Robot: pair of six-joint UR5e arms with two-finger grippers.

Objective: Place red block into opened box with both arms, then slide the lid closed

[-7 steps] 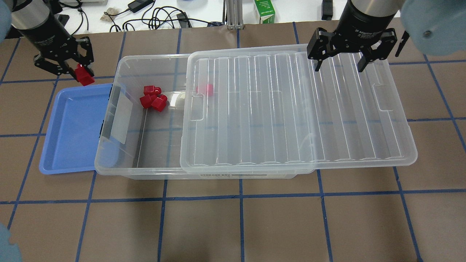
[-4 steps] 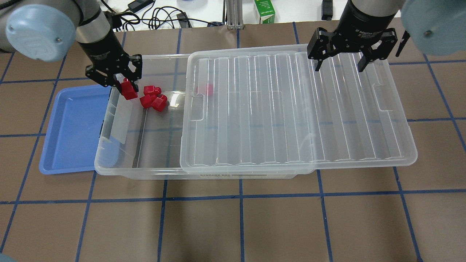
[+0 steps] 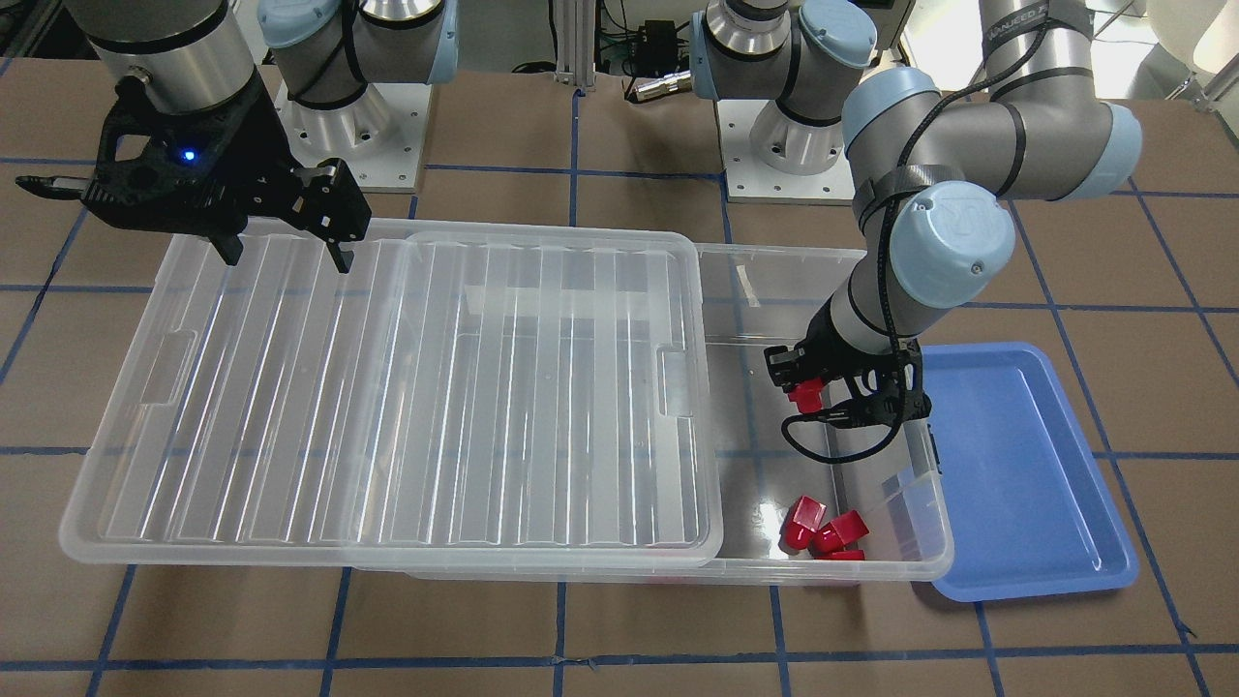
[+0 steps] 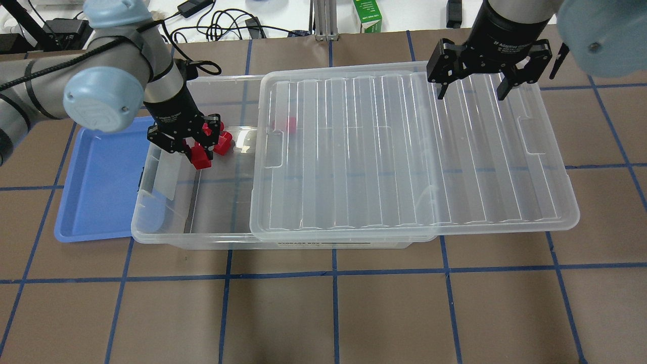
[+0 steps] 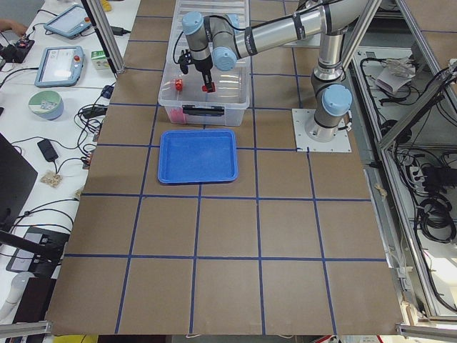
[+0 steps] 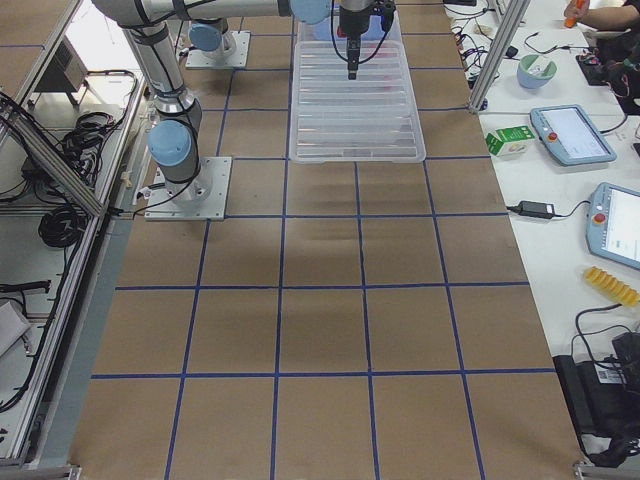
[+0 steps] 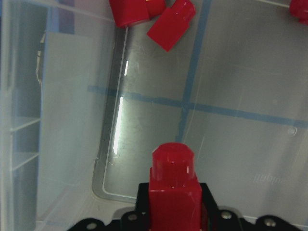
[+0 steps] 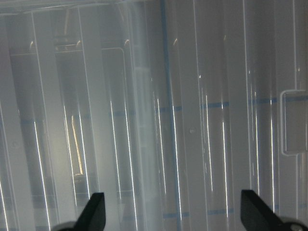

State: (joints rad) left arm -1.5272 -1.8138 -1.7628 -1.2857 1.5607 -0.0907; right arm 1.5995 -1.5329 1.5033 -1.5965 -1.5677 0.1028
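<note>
Brown taped table [image 4: 354,313] carries the clear plastic box [image 4: 167,233]. The left end effector [image 4: 199,150], clamped on the small glossy red block [image 7: 174,183], hangs over its open end, bare floor directly below. Right end effector [image 4: 470,83], jaws apart, hovers above the ribbed clear lid [image 4: 404,151].

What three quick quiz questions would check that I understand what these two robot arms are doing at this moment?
1. True or false: the left gripper holds a red block over the uncovered end of the box.
2. Pick one: the lid is A) fully closed, B) covering only part of the box, C) off the box entirely.
3. Fill the gap: the right gripper hangs above the lid with its fingers ____.

Key: 1 true; 2 B; 3 open.
</note>
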